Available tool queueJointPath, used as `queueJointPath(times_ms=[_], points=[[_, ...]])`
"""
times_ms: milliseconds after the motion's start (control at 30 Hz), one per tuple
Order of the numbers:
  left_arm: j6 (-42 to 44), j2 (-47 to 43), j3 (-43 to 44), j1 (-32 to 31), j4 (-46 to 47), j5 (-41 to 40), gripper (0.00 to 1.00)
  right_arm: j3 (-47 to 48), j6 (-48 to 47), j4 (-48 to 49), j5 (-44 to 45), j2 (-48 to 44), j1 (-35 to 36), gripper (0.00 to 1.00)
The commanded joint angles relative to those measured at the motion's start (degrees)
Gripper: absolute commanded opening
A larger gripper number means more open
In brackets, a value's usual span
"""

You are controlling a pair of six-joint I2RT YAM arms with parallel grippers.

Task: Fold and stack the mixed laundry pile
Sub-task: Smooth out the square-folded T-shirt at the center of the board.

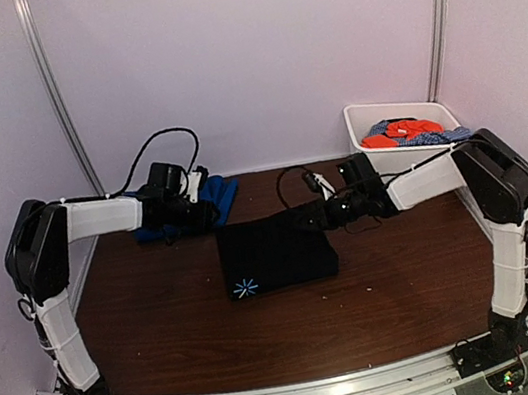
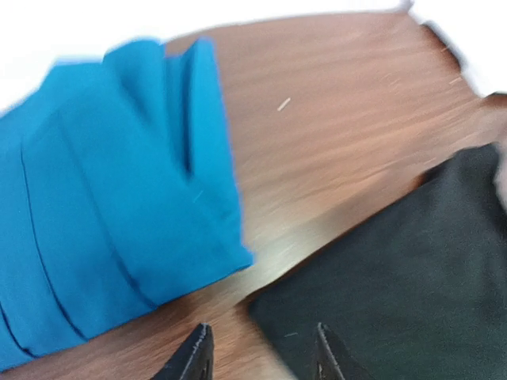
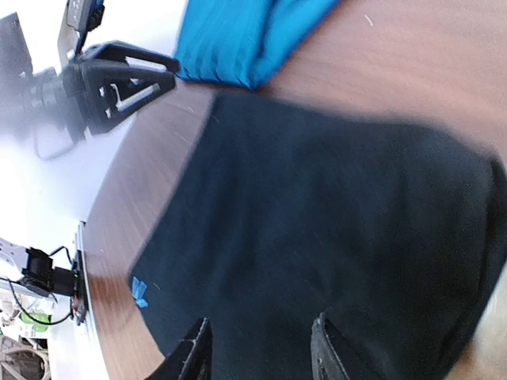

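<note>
Hovering parted, the right gripper [image 3: 257, 348] overhangs the folded black garment [image 3: 317, 222]

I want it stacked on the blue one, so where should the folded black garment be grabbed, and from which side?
The black garment lies flat as a folded rectangle, so only its edges offer a pinch. Probably take its far right corner, coming in from the right, where the right gripper hovers open.

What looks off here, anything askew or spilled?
Nothing damaged. The orange-red garment and speckled garment lie bunched, unfolded, in the white tub at far right, the speckled one seemingly lapping its near rim. The black garment, folded at centre, and blue garment, far left, lie apart, unstacked.
</note>
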Motion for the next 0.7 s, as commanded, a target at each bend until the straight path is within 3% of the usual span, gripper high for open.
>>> queueJointPath(times_ms=[0, 167, 200, 333, 533, 667], points=[[-1.1, -2.1, -2.5, -3.3, 8.9, 5.8, 0.43, 9.9, -2.0, -4.1, -1.1, 1.9, 0.3, 0.42], [-5.1, 0.8, -5.0, -4.0, 14.9, 12.3, 0.41, 16.5, -1.3, -2.8, -0.9, 10.3, -0.7, 0.37], [-5.6, 3.3, -4.4, -4.4, 15.5, 13.1, 0.4, 19.2, -0.4, -1.5, -0.7, 15.3, -1.9, 0.35], [-7.5, 7.5, -2.9, -3.9, 12.6, 8.7, 0.39, 22.6, 1.5, -2.2, 1.0, 20.6, -3.9, 0.33], [-9.7, 8.0, -5.1, -2.9, 9.4, 5.0, 0.39, 25.7, 2.1, -8.1, 6.7, 23.8, -5.2, 0.34], [-11.7, 0.8, -11.6, -2.8, 14.1, 6.2, 0.48, 24.4, -2.9, -8.6, 6.0, 18.9, -4.7, 0.42]])
